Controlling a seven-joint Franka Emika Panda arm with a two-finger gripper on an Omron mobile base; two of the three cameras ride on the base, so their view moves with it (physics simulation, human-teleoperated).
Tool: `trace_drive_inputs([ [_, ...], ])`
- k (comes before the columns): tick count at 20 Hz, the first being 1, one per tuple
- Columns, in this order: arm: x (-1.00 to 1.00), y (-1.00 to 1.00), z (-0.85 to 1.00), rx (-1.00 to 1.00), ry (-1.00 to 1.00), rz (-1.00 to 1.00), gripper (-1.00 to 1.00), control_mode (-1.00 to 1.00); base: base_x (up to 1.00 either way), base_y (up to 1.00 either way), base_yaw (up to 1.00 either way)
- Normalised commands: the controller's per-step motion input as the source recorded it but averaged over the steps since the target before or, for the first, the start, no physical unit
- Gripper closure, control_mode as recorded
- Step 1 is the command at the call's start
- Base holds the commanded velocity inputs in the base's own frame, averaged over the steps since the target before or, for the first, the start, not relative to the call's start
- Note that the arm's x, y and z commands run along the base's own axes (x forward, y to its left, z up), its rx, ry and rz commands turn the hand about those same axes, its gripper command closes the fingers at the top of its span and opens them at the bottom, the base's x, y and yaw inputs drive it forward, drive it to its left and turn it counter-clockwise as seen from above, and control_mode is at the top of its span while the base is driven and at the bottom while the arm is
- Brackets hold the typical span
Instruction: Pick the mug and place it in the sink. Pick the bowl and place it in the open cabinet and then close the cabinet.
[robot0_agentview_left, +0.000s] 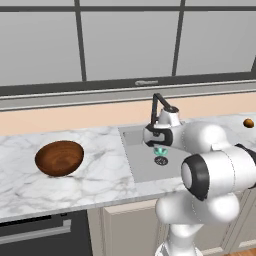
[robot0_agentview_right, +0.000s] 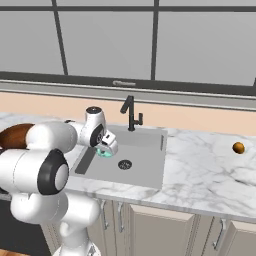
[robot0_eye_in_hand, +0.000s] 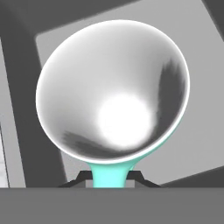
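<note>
Left base view: the mug (robot0_agentview_left: 160, 150) is held under the gripper (robot0_agentview_left: 159, 147), over the sink (robot0_agentview_left: 137, 165), above the drain.

Right base view: the mug (robot0_agentview_right: 104, 152) is held over the sink (robot0_agentview_right: 145, 167).

Hand view: the mug's teal handle (robot0_eye_in_hand: 110, 171) is pinched between the fingertips (robot0_eye_in_hand: 78, 178).

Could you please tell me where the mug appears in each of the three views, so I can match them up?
Left base view: mug centre-right, under the end effector, above the sink drain.
Right base view: mug left of centre, over the basin.
Hand view: mug fills the centre.
Shared landmark: the black faucet.
</note>
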Motion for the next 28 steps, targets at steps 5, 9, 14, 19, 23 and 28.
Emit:
trace_drive_inputs([
  [5,0.09,-0.12,-0.25,0.0,0.0,0.0,1.0,-1.0,0.0,0.0,0.0],
  [9,0.04,-0.12,-0.2,0.0,0.0,0.0,1.0,-1.0,0.0,0.0,0.0],
  [14,0.0,-0.15,-0.22,0.0,0.0,0.0,1.0,-1.0,0.0,0.0,0.0],
  [19,0.0,-0.08,-0.22,0.0,0.0,0.0,1.0,-1.0,0.0,0.0,0.0],
  [23,0.0,-0.01,-0.18,0.0,0.0,0.0,1.0,-1.0,0.0,0.0,0.0],
  [28,0.02,0.0,-0.19,0.0,0.0,0.0,1.0,-1.0,0.0,0.0,0.0],
])
